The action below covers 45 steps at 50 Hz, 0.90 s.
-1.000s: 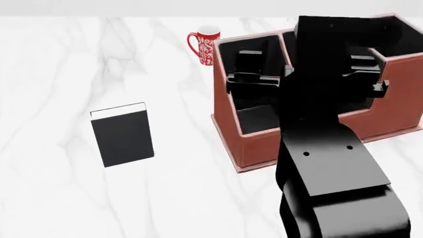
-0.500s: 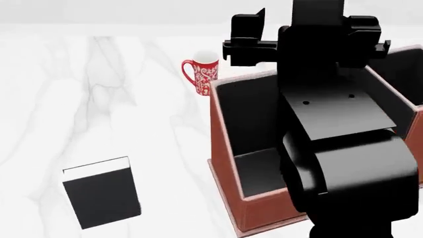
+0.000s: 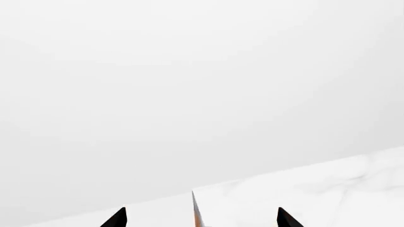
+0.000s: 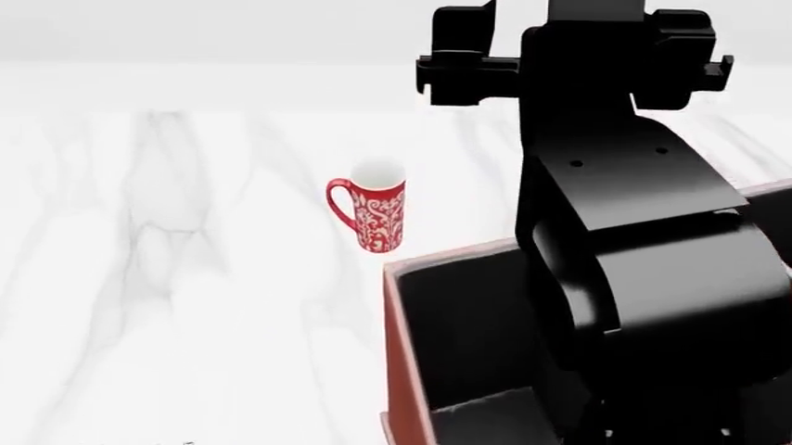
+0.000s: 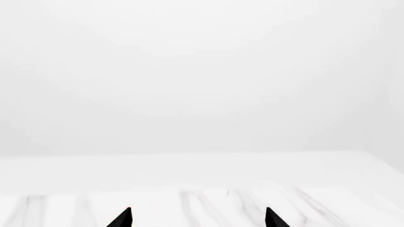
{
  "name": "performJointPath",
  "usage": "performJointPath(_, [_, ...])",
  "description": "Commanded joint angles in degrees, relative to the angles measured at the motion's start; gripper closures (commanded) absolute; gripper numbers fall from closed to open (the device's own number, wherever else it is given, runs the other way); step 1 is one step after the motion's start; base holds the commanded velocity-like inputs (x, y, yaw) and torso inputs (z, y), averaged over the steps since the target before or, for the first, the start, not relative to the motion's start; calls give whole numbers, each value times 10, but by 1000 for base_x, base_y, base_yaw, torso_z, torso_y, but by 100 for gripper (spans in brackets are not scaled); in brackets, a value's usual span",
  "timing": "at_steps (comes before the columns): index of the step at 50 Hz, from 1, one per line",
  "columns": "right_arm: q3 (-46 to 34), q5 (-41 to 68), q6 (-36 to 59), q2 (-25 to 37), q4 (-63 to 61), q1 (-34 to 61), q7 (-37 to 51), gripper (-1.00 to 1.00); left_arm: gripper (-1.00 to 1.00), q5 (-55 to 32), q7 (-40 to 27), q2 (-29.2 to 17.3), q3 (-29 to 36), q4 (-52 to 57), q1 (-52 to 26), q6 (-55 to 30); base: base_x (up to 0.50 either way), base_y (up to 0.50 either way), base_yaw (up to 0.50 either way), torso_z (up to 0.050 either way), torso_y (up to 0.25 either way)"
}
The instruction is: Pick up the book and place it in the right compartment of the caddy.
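Note:
The book is out of view in every frame. The caddy (image 4: 396, 371) shows only as its reddish-brown left wall and a black-lined compartment at the head view's lower right; my black right arm hides the rest. My right gripper (image 4: 569, 51) is raised high above the caddy's far side, its jaws spread wide and empty. In the right wrist view the right gripper (image 5: 198, 218) shows two black tips far apart over the marble top. My left gripper (image 3: 202, 218) does not show in the head view. Its tips stand wide apart with nothing between them.
A red-and-white patterned mug (image 4: 371, 215) stands upright on the white marble table (image 4: 185, 278), just beyond the caddy's left corner. The left wrist view shows a corner edge of a marble surface (image 3: 194, 210). The background is blank white.
The head view has swung up: the book slid down and out of the picture, and the caddy and mug sit lower. My right gripper has moved higher in the view, still above the caddy.

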Motion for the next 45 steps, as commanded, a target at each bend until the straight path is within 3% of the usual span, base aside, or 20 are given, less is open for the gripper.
performJointPath(1, [-2,7,1,0,3,3,2,-100,-100,-5,-6,-1,2,-5,9,10,500,0,0,0,10])
performJointPath(11, [-10,8,6,3,2,5,7,-100,-100,-9,-13,-3,4,-7,15,14,500,0,0,0,1])
performJointPath(19, [-11,16,15,3,-5,7,8,-100,-100,-11,-18,-6,9,-6,17,15,0,0,0,0,1])
performJointPath(27, [-69,27,60,17,-53,13,-13,-100,-100,-11,-25,-10,15,-2,18,12,0,0,0,0,0])
performJointPath(31, [-76,156,185,20,-101,34,-135,-100,-100,-9,-26,-10,18,-4,20,15,0,0,0,0,0])
performJointPath(32, [-162,242,175,106,-187,14,-221,-100,-100,-8,-24,-9,24,-8,19,17,0,0,0,0,0])
performJointPath(33, [-231,267,170,113,-272,11,-307,-100,-100,-8,-24,-10,25,-9,19,18,0,0,0,0,0])
performJointPath(34, [-239,262,165,116,-279,7,-331,-100,-100,-8,-24,-10,25,-9,20,18,0,0,0,0,0])
performJointPath(45, [-264,269,136,135,-318,-4,-351,-100,-100,-11,-29,-15,30,-11,22,19,0,0,0,0,0])
